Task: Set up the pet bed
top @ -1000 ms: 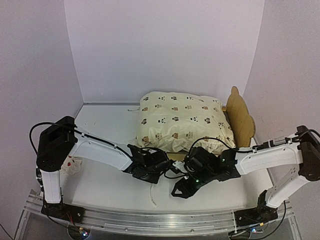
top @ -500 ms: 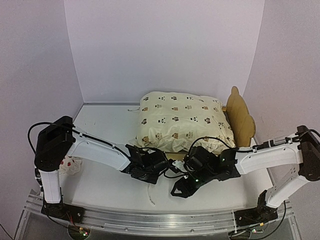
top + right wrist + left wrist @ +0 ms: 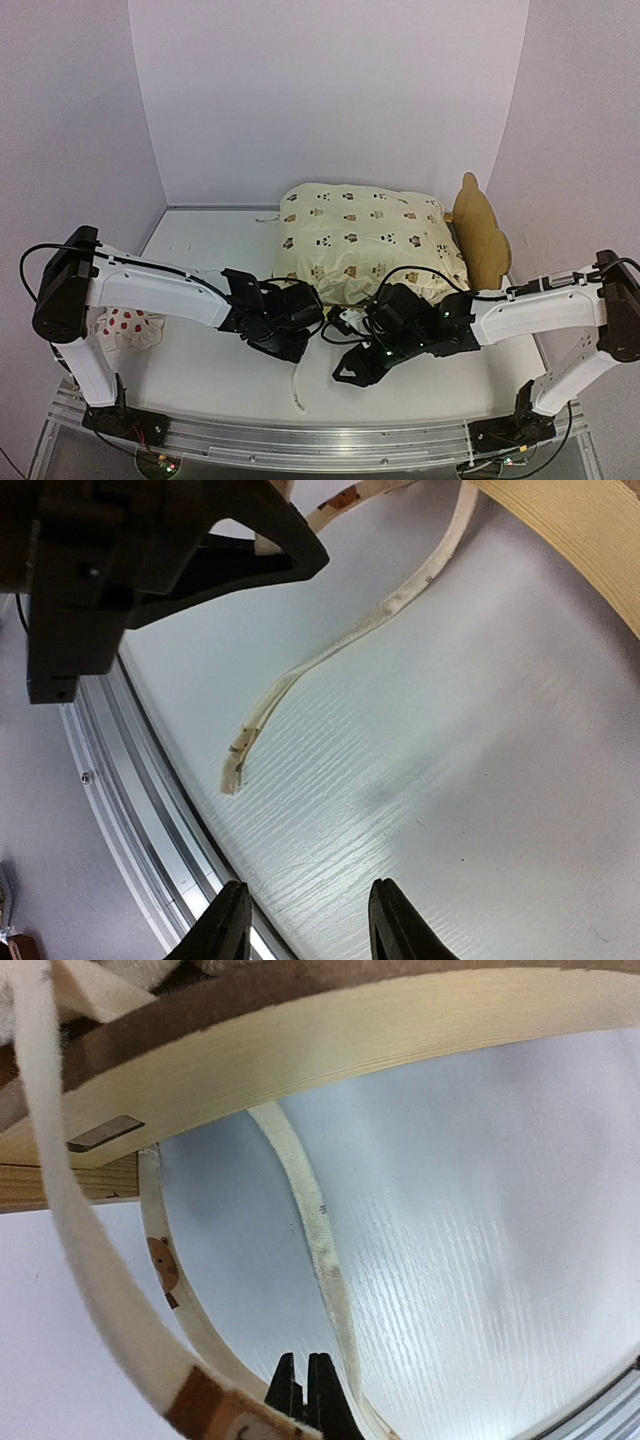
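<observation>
The pet bed [image 3: 481, 236] stands at the back right, its plywood headboard upright, with a cream bear-print cushion [image 3: 355, 240] lying over it. My left gripper [image 3: 289, 348] sits low at the bed's near left corner, under the rail [image 3: 350, 1055]. Its jaws [image 3: 305, 1390] are shut. A cream tie strap [image 3: 315, 1230] runs right beside them, and I cannot tell whether it is pinched. A bear-print ribbon [image 3: 90, 1290] crosses in front of the fingers. My right gripper [image 3: 352, 373] hovers open over the table [image 3: 305, 925], with the strap's loose end [image 3: 240, 765] ahead of it.
A small white pillow with red spots [image 3: 125, 325] lies at the left under the left arm. The strap's end [image 3: 296, 390] trails toward the table's metal front rail [image 3: 320, 435]. The two wrists are close together in front of the bed.
My left gripper has shut and shifted a little left, and the left arm's shoulder has swung outward, uncovering the spotted pillow. The right gripper drifted slightly left and stayed open.
</observation>
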Tool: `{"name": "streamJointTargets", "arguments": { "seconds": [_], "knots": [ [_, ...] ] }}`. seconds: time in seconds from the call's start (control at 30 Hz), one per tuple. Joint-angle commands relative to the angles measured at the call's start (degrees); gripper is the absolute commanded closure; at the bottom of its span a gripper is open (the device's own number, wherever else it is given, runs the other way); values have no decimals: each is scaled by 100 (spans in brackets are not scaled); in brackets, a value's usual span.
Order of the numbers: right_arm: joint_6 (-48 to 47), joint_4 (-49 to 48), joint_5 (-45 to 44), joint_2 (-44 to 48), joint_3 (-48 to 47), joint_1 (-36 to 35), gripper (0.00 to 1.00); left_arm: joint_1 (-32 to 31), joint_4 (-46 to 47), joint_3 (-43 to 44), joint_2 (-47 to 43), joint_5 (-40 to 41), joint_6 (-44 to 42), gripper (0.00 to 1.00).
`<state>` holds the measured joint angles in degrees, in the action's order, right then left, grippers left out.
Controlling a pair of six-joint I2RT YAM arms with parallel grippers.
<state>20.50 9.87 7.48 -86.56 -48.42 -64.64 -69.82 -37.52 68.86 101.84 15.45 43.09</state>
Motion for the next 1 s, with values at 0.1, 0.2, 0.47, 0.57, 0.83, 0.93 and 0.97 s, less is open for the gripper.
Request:
{"name": "streamJointTargets", "arguments": {
  "seconds": [0.1,0.2,0.47,0.57,0.83,0.93,0.97],
  "knots": [
    [-78,-371,-185,49,-125,9,59,-20,-431,305,-411,39,-136,98],
    [9,-521,-169,-104,-120,10,59,-18,-425,259,-525,-2,-114,96],
    [352,-1144,374,-682,-302,-6,57,36,71,-63,-1375,-172,-10,91],
    [456,-1280,516,-995,-422,-36,56,101,262,-353,-1638,-170,148,90],
    [575,-1400,720,-1738,-885,-250,53,256,769,-1302,-2066,-261,521,91],
    [603,-1400,724,-1971,-1051,-310,51,273,864,-1582,-2124,-253,634,91],
    [604,-1402,724,-2055,-1094,-329,51,281,888,-1648,-2153,-253,667,90]
  ]
}}
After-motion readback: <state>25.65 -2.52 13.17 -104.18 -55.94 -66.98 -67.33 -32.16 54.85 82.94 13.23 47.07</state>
